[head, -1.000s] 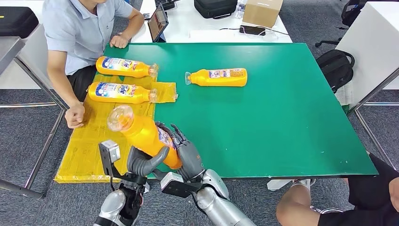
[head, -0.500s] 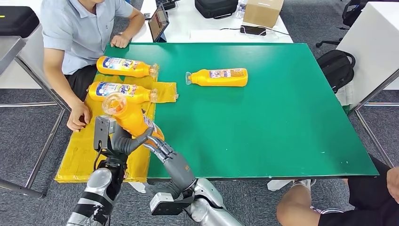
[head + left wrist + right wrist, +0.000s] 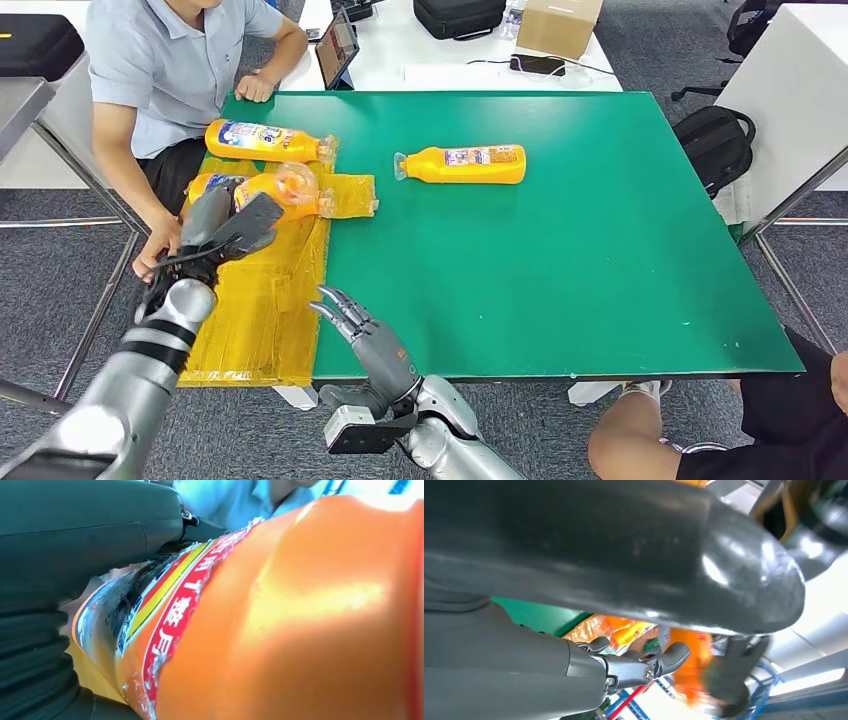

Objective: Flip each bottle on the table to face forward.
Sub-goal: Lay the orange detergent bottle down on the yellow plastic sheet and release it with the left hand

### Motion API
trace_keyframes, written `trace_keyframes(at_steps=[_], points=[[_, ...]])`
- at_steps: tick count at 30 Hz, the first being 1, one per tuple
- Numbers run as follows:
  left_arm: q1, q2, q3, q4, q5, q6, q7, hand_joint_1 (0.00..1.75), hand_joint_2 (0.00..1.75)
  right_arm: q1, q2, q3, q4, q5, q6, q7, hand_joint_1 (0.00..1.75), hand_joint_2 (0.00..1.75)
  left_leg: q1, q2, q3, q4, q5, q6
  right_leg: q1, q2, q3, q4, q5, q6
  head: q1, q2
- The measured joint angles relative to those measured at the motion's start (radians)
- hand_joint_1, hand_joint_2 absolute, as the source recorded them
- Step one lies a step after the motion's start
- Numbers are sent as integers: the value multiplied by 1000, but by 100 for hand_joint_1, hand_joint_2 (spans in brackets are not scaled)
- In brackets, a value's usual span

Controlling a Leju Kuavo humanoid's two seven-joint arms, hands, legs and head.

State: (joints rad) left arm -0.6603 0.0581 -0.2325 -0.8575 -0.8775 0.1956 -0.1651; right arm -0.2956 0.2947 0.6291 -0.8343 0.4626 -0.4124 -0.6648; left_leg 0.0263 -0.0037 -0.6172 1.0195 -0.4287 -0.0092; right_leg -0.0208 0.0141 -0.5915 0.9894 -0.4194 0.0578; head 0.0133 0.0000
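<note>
Nearest the robot, at the front edge of the green table (image 3: 600,250), the right hand (image 3: 362,335) hovered with its fingers (image 3: 335,305) spread apart and nothing in them, just beside the yellow mat (image 3: 255,310) that covered the table's front-left corner. Farther in over that mat, the left hand (image 3: 228,222) gripped an orange bottle (image 3: 270,188), its fingers wrapped around the body, the clear cap end pointing toward the table's middle. In the left wrist view the held bottle's (image 3: 300,620) orange side and red-edged label lay pressed close against the grey thumb. This bottle was held over a second orange bottle (image 3: 205,185) lying on the mat; whether the two touched could not be told. Beyond them, at the mat's far end, a third bottle (image 3: 268,141) lay on its side with its blue-and-white label up. Well apart from these, on the bare green toward the table's far middle, a fourth bottle (image 3: 465,164) lay on its side, cap end toward the mat. A person (image 3: 175,60) in a light blue shirt sat at the table's far-left corner, one hand (image 3: 160,255) at the mat's left edge.
</note>
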Motion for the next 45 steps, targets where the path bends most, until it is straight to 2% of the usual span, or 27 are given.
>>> trace_keyframes(at_steps=[4,7,14,23,24,25,28,31,32,34,39,45], points=[[-102,34,-51,165,-160,-2,36,175,175,0,0,1,-1,6,21,0,0,0,0,0,0,0,0,0,0,0,0,0,0,0,0,0],[-143,54,-105,263,-278,-5,77,175,175,0,-1,7,0,10,31,0,0,0,0,0,0,0,0,0,0,0,0,0,0,0,0,0],[-151,68,-184,396,-346,-58,82,175,175,0,-1,14,9,5,35,0,0,0,0,0,0,0,0,0,0,0,0,0,0,0,0,0],[-141,61,-213,456,-317,-110,35,172,175,-2,-3,22,20,-6,34,0,0,0,0,0,0,0,0,0,0,0,0,0,0,0,0,0],[-139,57,-212,458,-303,-120,18,164,175,-2,-3,23,20,-7,34,0,0,0,0,0,0,0,0,0,0,0,0,0,0,0,0,0],[-137,54,-211,459,-288,-129,-1,144,175,-4,-3,24,21,-8,34,0,0,0,0,0,0,0,0,0,0,0,0,0,0,0,0,0],[-132,43,-208,460,-263,-150,-52,68,175,-8,-3,27,24,-16,30,0,0,0,0,-1,0,0,0,0,0,-1,0,0,0,0,0,0],[-133,34,-207,460,-239,-187,-86,21,175,-14,-5,30,25,-31,29,0,0,0,0,-1,0,0,0,0,0,-1,1,0,0,0,0,0],[-135,32,-205,460,-222,-207,-97,12,175,-17,-6,33,25,-35,29,0,0,0,0,-1,0,0,0,0,0,-1,1,0,0,0,0,0],[-144,27,-191,460,-168,-268,-124,0,175,-24,-8,40,25,-46,28,0,0,0,0,-1,0,0,0,0,0,-1,1,0,0,0,0,0],[-164,23,-134,459,-25,-425,-204,0,175,-34,-9,60,25,-75,22,0,0,0,0,-1,2,0,1,0,0,-2,3,0,0,0,0,0],[-165,18,-100,459,-10,-446,-216,0,175,-37,-9,71,25,-80,19,0,0,0,0,-1,2,0,1,0,0,-1,3,0,0,0,0,0]])
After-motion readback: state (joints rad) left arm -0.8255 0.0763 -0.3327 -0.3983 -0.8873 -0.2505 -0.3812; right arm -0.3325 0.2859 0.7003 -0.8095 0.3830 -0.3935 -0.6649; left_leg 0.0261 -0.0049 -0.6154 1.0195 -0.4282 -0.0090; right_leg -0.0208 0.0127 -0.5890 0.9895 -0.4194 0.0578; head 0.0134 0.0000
